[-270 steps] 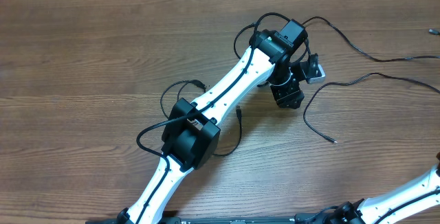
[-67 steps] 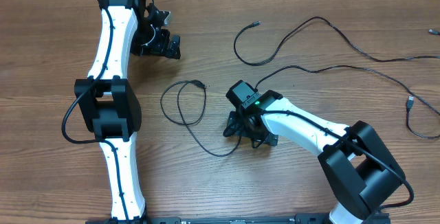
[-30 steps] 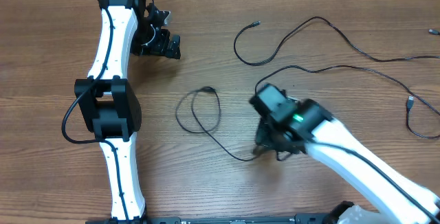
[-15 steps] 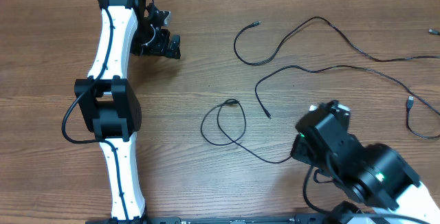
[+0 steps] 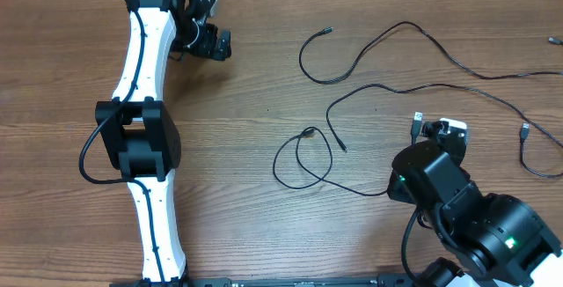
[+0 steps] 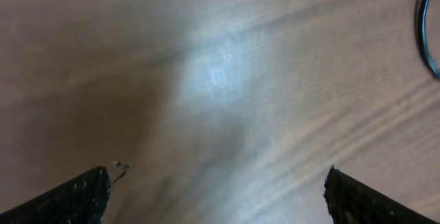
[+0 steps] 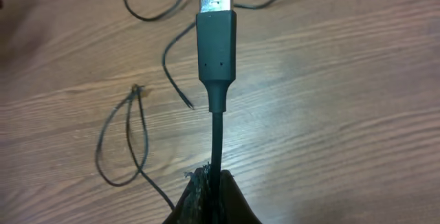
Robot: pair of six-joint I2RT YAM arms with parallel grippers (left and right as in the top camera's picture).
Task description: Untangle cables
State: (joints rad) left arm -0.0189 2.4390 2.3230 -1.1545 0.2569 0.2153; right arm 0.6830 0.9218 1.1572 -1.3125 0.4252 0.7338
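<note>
My right gripper (image 7: 210, 181) is shut on a thin black cable (image 7: 216, 141), just below its USB plug (image 7: 216, 38), which sticks out past the fingertips. In the overhead view this gripper (image 5: 429, 134) sits at the lower right, and the held cable trails left along the table into a small loop (image 5: 276, 162) with a plug end (image 5: 308, 132). A second cable (image 5: 369, 88) and a third cable (image 5: 352, 62) lie apart from it, farther back. My left gripper (image 5: 210, 32) is open at the far left, over bare wood, holding nothing.
The wooden table (image 5: 246, 84) fills the view. The second cable's free end (image 5: 342, 149) lies close to the loop. Both far cables run off toward the right edge, one ending in a small plug (image 5: 525, 129). A dark curve (image 6: 427, 38) shows at the left wrist view's right edge.
My right gripper has pulled the held cable right and toward the near edge, and the loop slid right after it. The left gripper has turned and moved left, toward the far edge.
</note>
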